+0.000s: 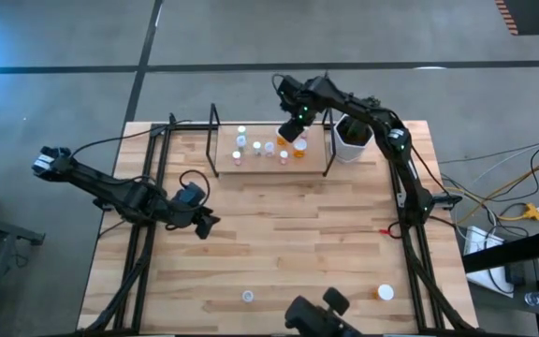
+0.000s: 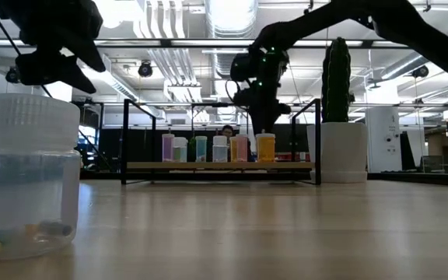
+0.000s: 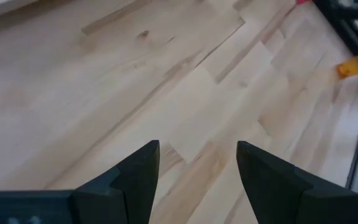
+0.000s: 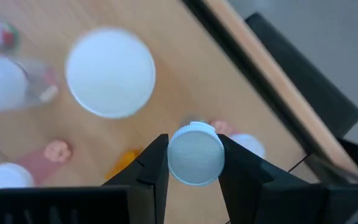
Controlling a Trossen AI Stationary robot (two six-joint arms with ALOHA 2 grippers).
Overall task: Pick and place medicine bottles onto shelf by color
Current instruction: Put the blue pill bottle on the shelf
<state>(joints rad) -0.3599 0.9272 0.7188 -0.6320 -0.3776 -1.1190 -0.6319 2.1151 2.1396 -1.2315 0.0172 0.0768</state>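
The shelf (image 1: 271, 165) stands at the table's far side, and several white-capped medicine bottles (image 2: 201, 148) stand in a row on its board (image 2: 216, 166). My right gripper (image 1: 293, 131) hangs over the shelf's right part, shut on a small clear bottle (image 2: 265, 148) with a white cap. My left gripper (image 1: 204, 225) hovers open above bare table at the left, with nothing between its fingers (image 3: 142, 168). A clear bottle (image 1: 248, 297) and an orange bottle (image 1: 385, 293) stand on the table near its front edge. My right gripper pinches the small clear bottle's white cap (image 4: 180, 155) between its two fingers, one on each side. The fingers point steeply down from above. The bottle stays upright below them, its base level with the shelf board (image 2: 265, 161); whether it rests there, I cannot tell.
A white pot (image 1: 352, 139) with a tall cactus (image 2: 335, 78) stands just right of the shelf, close to my right arm. Black wire uprights (image 2: 124, 140) rise at both shelf ends. The clear bottle (image 2: 26, 179) looms near the low camera. The table's middle is bare wood.
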